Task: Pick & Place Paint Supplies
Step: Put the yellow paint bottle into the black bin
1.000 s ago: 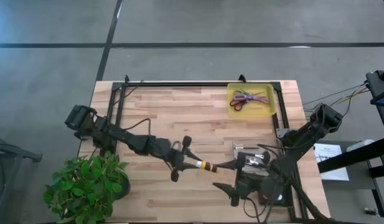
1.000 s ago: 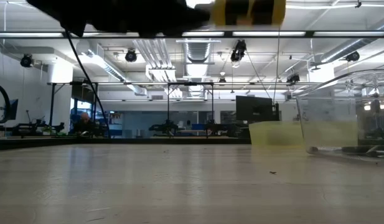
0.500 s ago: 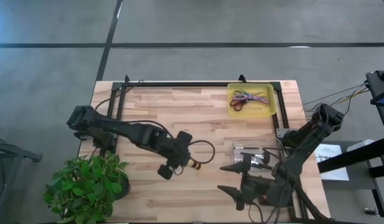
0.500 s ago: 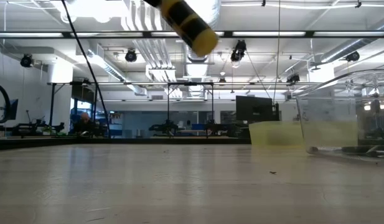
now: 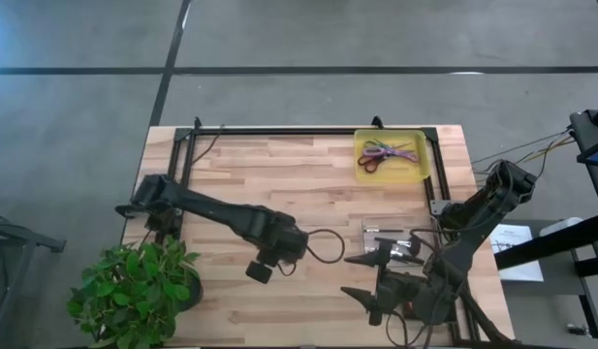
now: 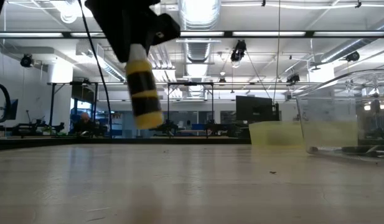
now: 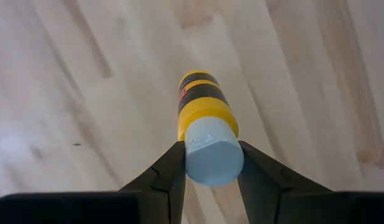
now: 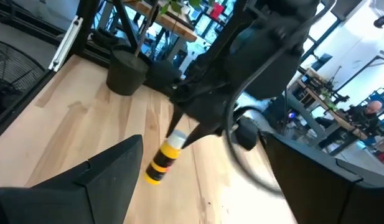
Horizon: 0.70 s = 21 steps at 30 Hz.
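Yellow tube [image 7: 204,118], black bands, pale cap: your left hand [image 7: 209,163] grips it at cap end, tube pointing down, clear of the worktop [image 5: 308,170] near its middle. Right hand [image 5: 361,276] waits wide open w/ nothing in it, just beside. Scissors [image 5: 386,155] in yellow tray [image 5: 423,165], far right corner. Brushes in clear bin [image 5: 368,233] by right arm. Plant [image 5: 134,286] at near left corner.

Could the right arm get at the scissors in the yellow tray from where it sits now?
Probably yes. The right gripper is open and empty near the table's front, and bare wood lies between it and the scissors in the yellow tray; only the clear container stands near that path.
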Motion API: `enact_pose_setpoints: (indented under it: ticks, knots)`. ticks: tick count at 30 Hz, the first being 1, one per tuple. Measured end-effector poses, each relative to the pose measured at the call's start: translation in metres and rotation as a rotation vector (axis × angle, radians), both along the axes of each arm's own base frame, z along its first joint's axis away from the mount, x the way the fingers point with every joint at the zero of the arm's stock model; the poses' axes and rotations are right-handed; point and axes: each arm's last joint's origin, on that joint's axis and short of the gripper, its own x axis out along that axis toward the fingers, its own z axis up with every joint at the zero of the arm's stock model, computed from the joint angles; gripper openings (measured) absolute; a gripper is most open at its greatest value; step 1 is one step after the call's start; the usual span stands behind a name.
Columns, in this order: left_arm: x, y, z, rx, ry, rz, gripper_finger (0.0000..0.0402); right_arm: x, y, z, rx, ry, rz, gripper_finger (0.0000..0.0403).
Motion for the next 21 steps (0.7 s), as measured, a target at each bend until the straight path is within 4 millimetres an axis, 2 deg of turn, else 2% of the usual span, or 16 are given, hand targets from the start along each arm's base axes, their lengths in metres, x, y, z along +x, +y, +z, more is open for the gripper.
enact_pose_setpoints:
  ticks: [10, 16, 21]
  knots:
    - [0.009, -0.006, -0.030, -0.083, 0.128, 0.004, 0.0118, -0.001, -0.001, -0.007, 0.034, 0.022, 0.013, 0.0338]
    - [0.013, -0.011, -0.036, -0.130, 0.138, -0.006, 0.0118, -0.002, -0.001, -0.010, 0.040, 0.029, 0.018, 0.0338]
    - [0.016, -0.016, -0.031, -0.156, 0.097, -0.019, 0.0118, -0.002, -0.001, -0.010, 0.041, 0.030, 0.017, 0.0338]
